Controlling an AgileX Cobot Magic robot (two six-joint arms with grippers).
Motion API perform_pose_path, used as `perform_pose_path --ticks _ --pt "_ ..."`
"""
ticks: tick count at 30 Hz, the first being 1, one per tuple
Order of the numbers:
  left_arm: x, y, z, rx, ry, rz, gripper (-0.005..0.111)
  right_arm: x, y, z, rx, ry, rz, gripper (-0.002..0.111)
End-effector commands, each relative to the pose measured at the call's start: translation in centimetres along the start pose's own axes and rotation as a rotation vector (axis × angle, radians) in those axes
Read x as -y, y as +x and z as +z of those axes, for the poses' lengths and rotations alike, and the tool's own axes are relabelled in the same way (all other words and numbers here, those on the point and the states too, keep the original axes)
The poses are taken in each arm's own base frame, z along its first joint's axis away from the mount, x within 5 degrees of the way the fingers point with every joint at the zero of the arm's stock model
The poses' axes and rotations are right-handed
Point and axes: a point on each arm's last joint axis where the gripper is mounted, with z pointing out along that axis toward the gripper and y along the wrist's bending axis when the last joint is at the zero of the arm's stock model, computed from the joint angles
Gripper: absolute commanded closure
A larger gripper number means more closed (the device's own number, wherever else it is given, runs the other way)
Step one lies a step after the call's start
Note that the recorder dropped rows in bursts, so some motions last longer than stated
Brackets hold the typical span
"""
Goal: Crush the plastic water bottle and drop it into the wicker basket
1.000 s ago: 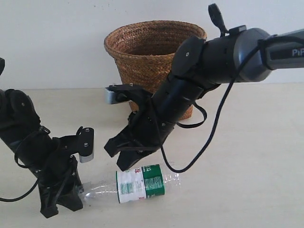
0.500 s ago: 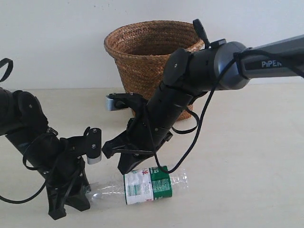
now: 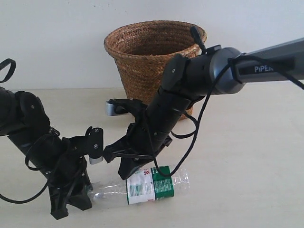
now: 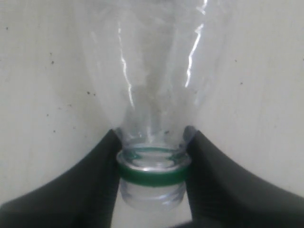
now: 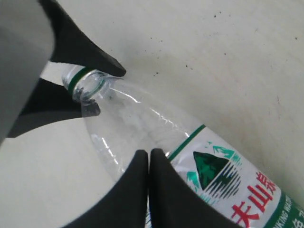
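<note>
The plastic water bottle [image 3: 147, 186] lies on its side on the table, neck toward the left arm. Its mouth is open and a green ring circles the neck; no cap shows. My left gripper [image 3: 84, 192] is shut on the bottle's neck [image 4: 152, 164], one finger on each side of the green ring. My right gripper [image 3: 129, 171] is shut with nothing between its fingers. Its joined tips [image 5: 149, 154] sit over the clear shoulder of the bottle [image 5: 190, 147], beside the green-and-white label. The wicker basket [image 3: 152, 52] stands behind the right arm against the wall.
A black cable [image 3: 199, 133] loops down from the right arm toward the bottle's base. The beige table [image 3: 251, 156] stretches to the right of the bottle. A white wall closes off the back.
The right arm has come down, bringing its shut tips onto the bottle. The left arm and the bottle have shifted slightly right.
</note>
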Motion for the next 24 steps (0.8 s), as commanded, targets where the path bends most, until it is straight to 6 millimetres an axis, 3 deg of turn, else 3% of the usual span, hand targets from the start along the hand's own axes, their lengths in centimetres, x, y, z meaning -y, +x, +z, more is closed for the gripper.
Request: perform_pose_path --ticks 1,11,24 --pt "0.1 -0.1 0.2 0.006 0.002 -0.016 0.102 1.2 0.5 1.9 -0.051 0.011 0.009 0.108" --pt "0.1 -0.1 0.2 0.006 0.0 -0.016 0.102 3.5 1.8 5.0 -0.165 0.071 0.028 0.108" --pt "0.1 -0.1 0.2 0.006 0.0 -0.016 0.102 7.2 2.9 6.6 -0.347 0.045 0.126 0.108"
